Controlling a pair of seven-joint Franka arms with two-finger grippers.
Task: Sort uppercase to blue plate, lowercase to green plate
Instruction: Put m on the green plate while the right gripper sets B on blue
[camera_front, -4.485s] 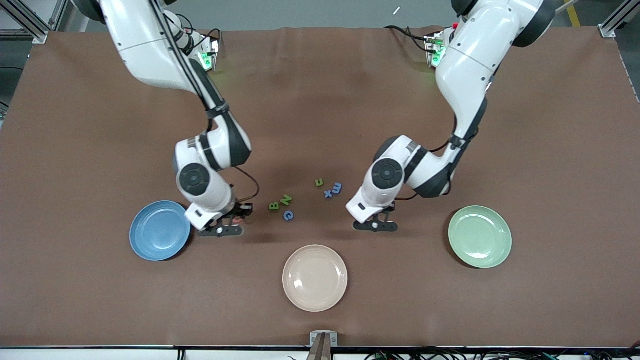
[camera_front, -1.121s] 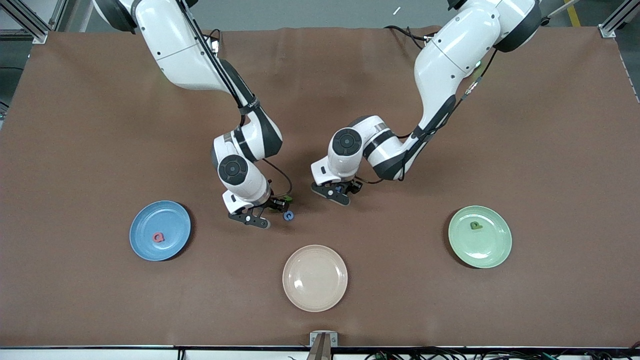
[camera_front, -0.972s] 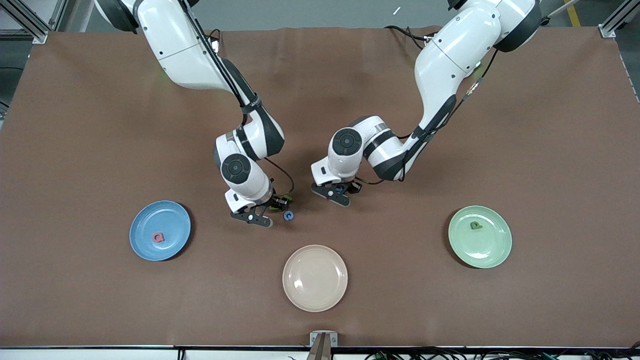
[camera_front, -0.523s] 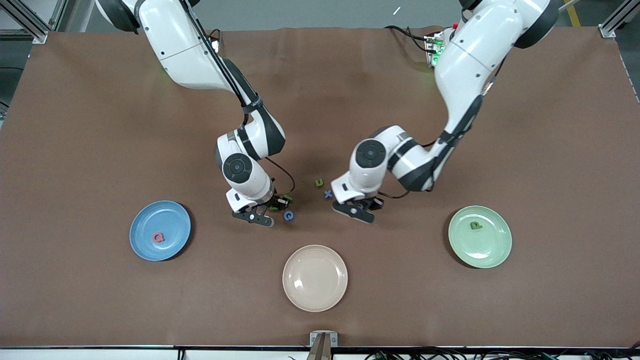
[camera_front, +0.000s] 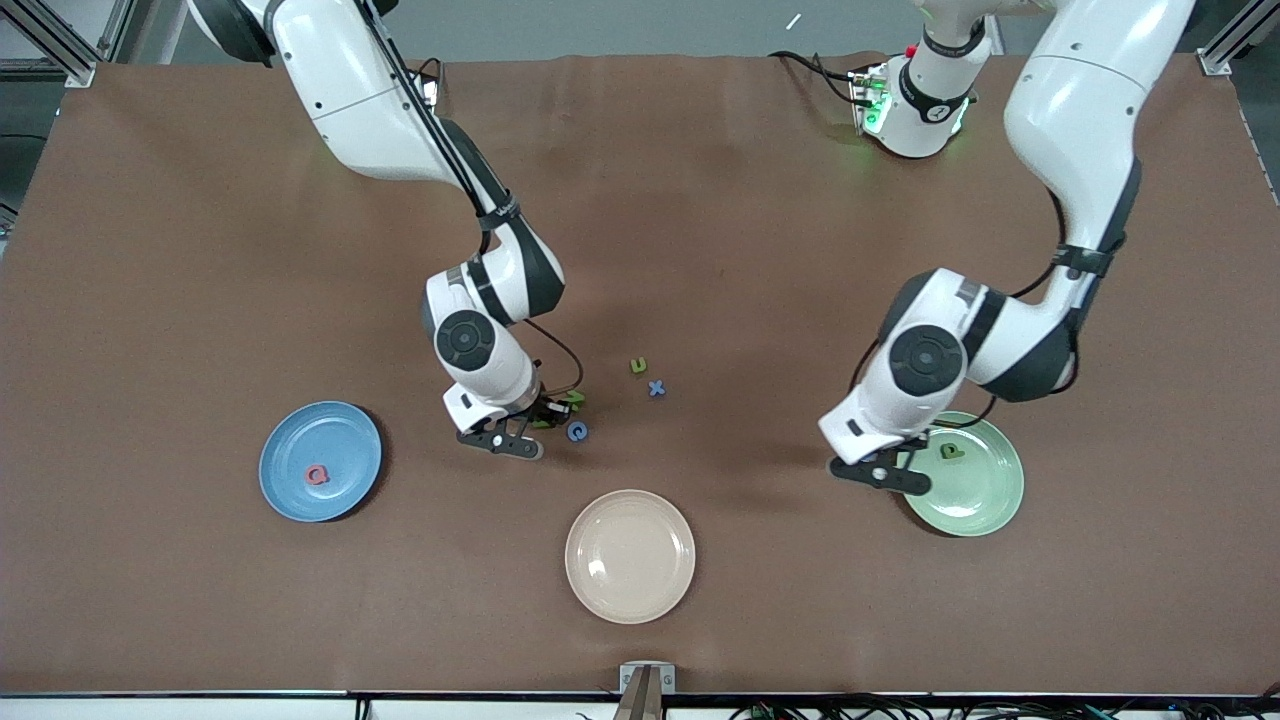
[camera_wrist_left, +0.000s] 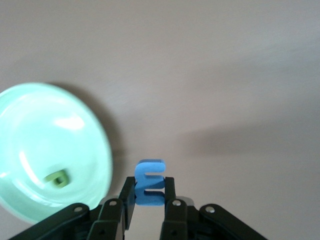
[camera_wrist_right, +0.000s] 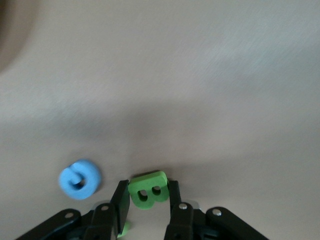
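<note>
Though carrying rather than releasing, by the look of it: found left claw over the bench at the nine o'clock rim of green plate (twelve taken toward the arm bases), pinched tight on blue m. Gripped across its side edges, with the letter poking out past the fingertips, presumably so as to drop flat once let go. Judged short of the dish's middle, so not the spot to let go yet. Noted green p already lying in that plate toward twelve o'clock; best to aim clear of it. Found right claw down at bench level mid-bench, off toward three o'clock from blue plate and well apart from it, fingers closed in against the sides of green B. Just coming off the bench; taken as a grasp already made. Logged pink-red G in the blue plate. Crowding around the B: blue G just beside, at about four o'clock of the claw, and green N near at two o'clock; some risk of nudging either on the lift. Green u and blue x loose at one o'clock of the blue G, unsorted. Cream plate at six o'clock of the cluster, no part in the sort. Saw nothing lying between B and blue plate.
</note>
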